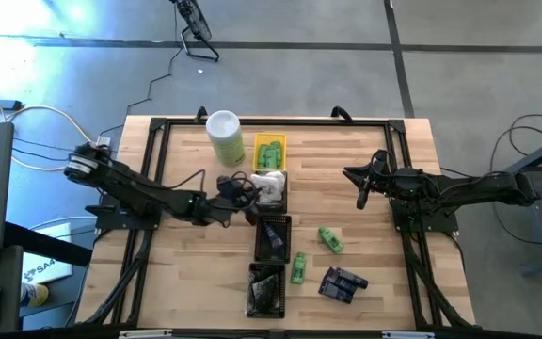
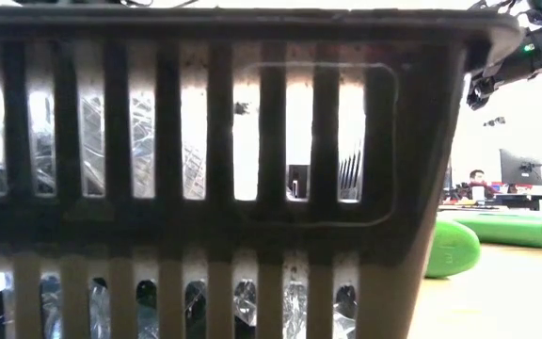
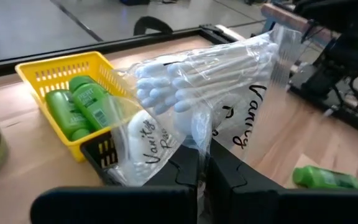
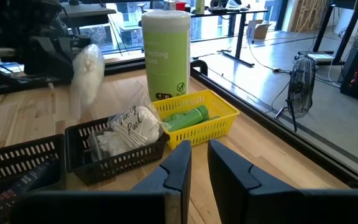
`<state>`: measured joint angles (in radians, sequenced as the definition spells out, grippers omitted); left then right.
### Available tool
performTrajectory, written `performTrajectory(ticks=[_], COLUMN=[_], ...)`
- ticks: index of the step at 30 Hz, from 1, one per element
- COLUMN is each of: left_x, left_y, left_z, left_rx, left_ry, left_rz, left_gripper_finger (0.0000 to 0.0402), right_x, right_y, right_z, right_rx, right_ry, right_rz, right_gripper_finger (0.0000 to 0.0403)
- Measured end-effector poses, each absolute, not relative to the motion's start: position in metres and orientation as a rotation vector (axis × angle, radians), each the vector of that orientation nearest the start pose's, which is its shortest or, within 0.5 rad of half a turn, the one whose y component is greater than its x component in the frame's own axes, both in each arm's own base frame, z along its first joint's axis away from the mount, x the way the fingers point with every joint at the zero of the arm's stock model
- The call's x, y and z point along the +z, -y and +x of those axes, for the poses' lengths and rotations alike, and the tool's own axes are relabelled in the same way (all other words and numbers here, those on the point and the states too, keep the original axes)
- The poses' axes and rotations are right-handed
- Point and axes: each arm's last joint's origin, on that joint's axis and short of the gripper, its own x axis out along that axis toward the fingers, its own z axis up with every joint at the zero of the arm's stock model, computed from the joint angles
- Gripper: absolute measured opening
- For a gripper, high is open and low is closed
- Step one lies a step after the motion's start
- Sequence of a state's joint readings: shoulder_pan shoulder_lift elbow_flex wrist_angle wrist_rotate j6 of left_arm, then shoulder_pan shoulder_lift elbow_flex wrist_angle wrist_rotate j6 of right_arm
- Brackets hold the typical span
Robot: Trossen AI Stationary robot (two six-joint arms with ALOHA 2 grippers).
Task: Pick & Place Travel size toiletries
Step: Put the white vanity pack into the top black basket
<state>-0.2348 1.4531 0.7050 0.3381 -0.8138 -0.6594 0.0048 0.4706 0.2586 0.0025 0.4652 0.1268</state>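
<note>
Clear-wrapped packet of cotton swabs (image 3: pixel 210 81) hangs pinched in the left tool (image 3: pixel 202 171), fingers clamped on the wrap, just above the black tray (image 3: pixel 101 152) beside the yellow tray (image 3: pixel 39 71) of green bottles (image 3: pixel 82 106). Right tool (image 4: pixel 199 163) hovers mid-tabletop (image 1: pixel 384 264), fingers slightly apart, holding nothing; another green bottle (image 1: pixel 330 239) lies loose nearby.

Worktop (image 1: pixel 186 282): pale wood planks, black frame round edge.
Directly on it:
- tall pale-green canister (image 1: pixel 225 137), white lid, upright, just beyond left end effector (image 1: pixel 249 196).
- 4 trays in a row: yellow tray (image 1: pixel 269 152), then black trays (image 1: pixel 273 237), beside left end effector.
- 2 green bottles (image 1: pixel 330 238), lying loose, between row and right end effector (image 1: pixel 362 200).
- dark packets (image 1: pixel 342 283), near front edge.
</note>
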Motion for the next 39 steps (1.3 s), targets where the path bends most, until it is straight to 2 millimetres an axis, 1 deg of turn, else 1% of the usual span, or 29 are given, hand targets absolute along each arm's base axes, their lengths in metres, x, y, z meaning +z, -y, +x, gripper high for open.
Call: performTrajectory(ticks=[7,12,15,18,24,28,33,39], left_x=[0.198,0.186,0.181,0.176,0.174,0.168,0.156,0.154], left_y=[0.047,0.04,0.038,0.037,0.038,0.038,0.038,0.038], left_z=[0.303,0.312,0.315,0.316,0.317,0.318,0.32,0.32], left_rx=[0.704,0.736,0.737,0.734,0.727,0.73,0.745,0.748], left_ry=[-0.176,-0.208,-0.212,-0.227,-0.24,-0.254,-0.272,-0.271], left_rz=[-0.398,-0.381,-0.403,-0.406,-0.405,-0.401,-0.434,-0.445], left_gripper_finger=[0.0003,0.0003,0.0003,0.0003,0.0003,0.0003,0.0003,0.0004], right_x=[0.211,0.211,0.21,0.209,0.207,0.205,0.203,0.201], right_y=[0.012,0.012,0.012,0.012,0.012,0.012,0.012,0.012], right_z=[0.128,0.128,0.13,0.13,0.132,0.134,0.136,0.137], right_rx=[-0.471,-0.471,-0.472,-0.472,-0.473,-0.473,-0.474,-0.473], right_ry=[-0.176,-0.176,-0.187,-0.193,-0.212,-0.228,-0.245,-0.264], right_rz=[0.075,0.075,0.072,0.071,0.066,0.062,0.058,0.042], right_gripper_finger=[0.0046,0.0046,0.0046,0.0046,0.0046,0.0046,0.0046,0.0046])
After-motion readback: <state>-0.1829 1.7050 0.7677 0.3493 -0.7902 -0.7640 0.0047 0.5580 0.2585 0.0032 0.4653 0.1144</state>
